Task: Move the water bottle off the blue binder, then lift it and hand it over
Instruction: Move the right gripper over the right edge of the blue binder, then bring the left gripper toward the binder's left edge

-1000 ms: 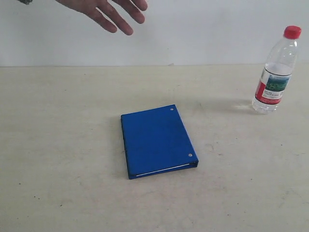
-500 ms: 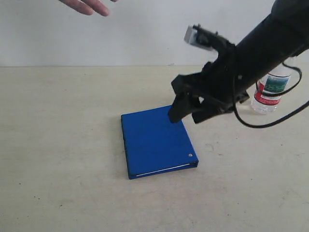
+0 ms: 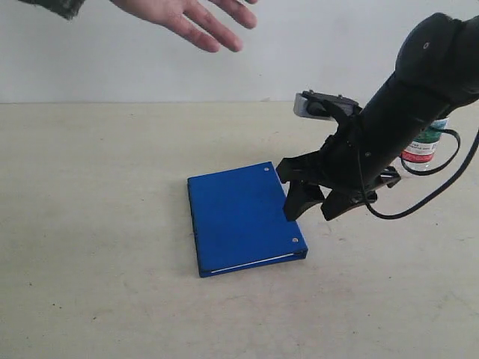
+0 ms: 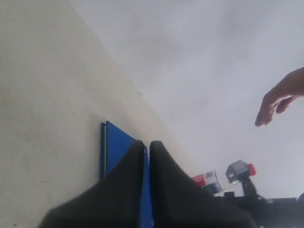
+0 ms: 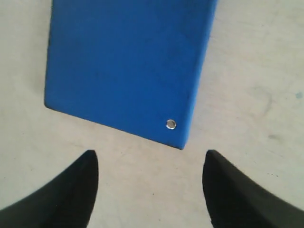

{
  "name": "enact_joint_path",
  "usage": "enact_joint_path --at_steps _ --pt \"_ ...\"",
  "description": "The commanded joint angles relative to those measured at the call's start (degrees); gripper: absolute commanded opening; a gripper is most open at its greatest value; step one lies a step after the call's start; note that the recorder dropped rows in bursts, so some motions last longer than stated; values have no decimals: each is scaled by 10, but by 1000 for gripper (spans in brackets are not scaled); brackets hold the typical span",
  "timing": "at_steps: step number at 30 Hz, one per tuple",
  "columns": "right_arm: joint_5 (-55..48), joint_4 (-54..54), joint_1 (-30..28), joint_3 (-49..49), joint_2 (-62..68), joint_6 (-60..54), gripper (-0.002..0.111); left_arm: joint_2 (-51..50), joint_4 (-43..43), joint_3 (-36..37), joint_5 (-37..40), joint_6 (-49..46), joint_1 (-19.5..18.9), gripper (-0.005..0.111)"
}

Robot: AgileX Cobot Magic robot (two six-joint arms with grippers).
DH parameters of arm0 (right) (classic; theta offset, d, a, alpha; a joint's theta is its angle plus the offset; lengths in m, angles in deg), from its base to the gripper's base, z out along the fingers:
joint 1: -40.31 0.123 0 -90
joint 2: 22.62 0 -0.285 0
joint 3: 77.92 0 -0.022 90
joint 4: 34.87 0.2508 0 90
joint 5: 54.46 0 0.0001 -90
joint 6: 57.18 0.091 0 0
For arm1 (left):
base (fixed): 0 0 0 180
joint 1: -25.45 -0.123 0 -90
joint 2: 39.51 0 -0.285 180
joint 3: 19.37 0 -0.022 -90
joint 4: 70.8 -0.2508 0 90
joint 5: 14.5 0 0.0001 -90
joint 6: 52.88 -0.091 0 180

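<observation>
Right gripper (image 3: 322, 204) has dropped just beside the binder (image 3: 239, 217), at its right edge, fingers spread wide, empty. Left gripper (image 4: 147, 144) looks pinched closed. Bottle (image 3: 420, 153) stands well right of the binder.

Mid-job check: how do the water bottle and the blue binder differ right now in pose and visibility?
The water bottle looks upright; the blue binder lies flat. In the exterior view the right arm hides most of the water bottle, while the blue binder shows almost whole. Both rest on the table, apart from each other.
</observation>
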Motion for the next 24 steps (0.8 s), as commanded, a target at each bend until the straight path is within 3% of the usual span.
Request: enact_joint_path --at_steps 1,5,9,12,20,24 --pt "-4 3 -11 -2 14 13 57 2 86 -1 -86 -33 0 4" --pt "1 -2 -12 -7 12 6 57 -92 94 -35 -54 -185 0 4" --pt "-20 -2 -26 -7 12 13 57 -290 94 -69 -56 -268 0 4" --pt "-24 3 -46 -7 12 12 57 -451 126 -140 -29 -348 0 4" --pt "-21 50 -91 -7 17 -31 57 -814 398 -323 188 -705 1 5" --pt "-57 118 -91 -31 50 -104 57 -934 534 -366 307 -810 1 25"
